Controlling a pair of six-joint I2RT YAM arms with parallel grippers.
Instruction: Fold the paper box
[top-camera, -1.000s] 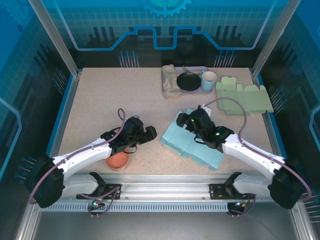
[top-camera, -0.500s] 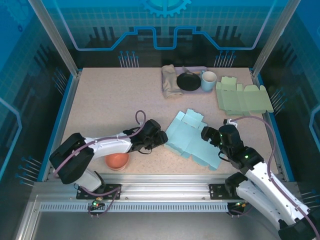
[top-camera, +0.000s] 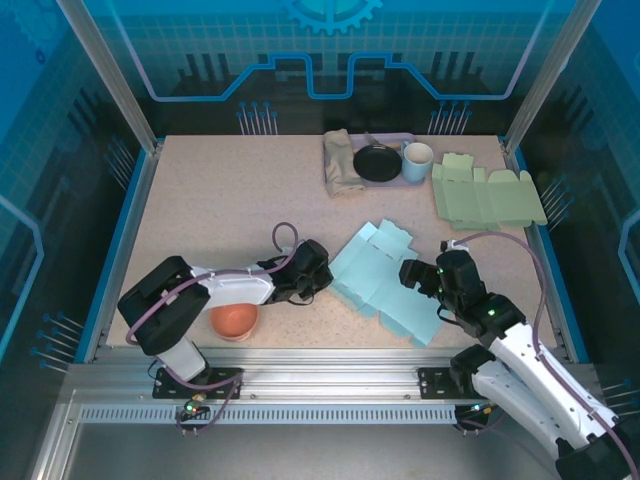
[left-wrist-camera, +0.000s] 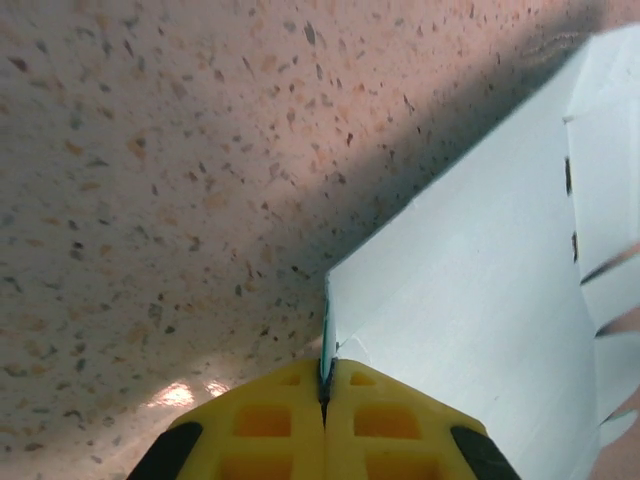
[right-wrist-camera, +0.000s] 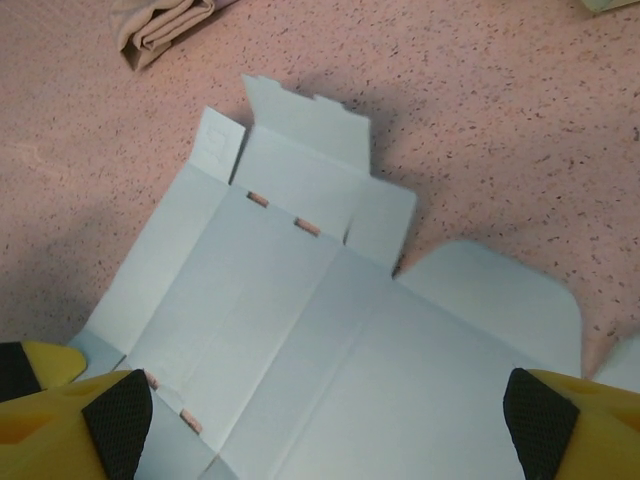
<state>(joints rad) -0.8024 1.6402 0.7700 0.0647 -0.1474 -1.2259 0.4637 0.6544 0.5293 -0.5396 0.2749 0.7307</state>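
Pinches left edge of box (top-camera: 385, 285), flat near centre of table (top-camera: 210, 200), with left gripper (left-wrist-camera: 323, 385) clamped tight. Hangs right gripper (right-wrist-camera: 328, 415) wide, empty, over it. Looks light, thin, bendy; best taken by edges near creases.

The left arm (top-camera: 225, 288) lies low, reaching right from its near-left base. The left gripper (left-wrist-camera: 324, 388) has its yellow fingers (left-wrist-camera: 265, 420) pressed together, pinching the edge of the paper box (left-wrist-camera: 470, 300). The right arm (top-camera: 520, 345) angles from the near-right base toward the far left. The right gripper (right-wrist-camera: 328, 410) points down, its jaws spread wide, holding nothing.
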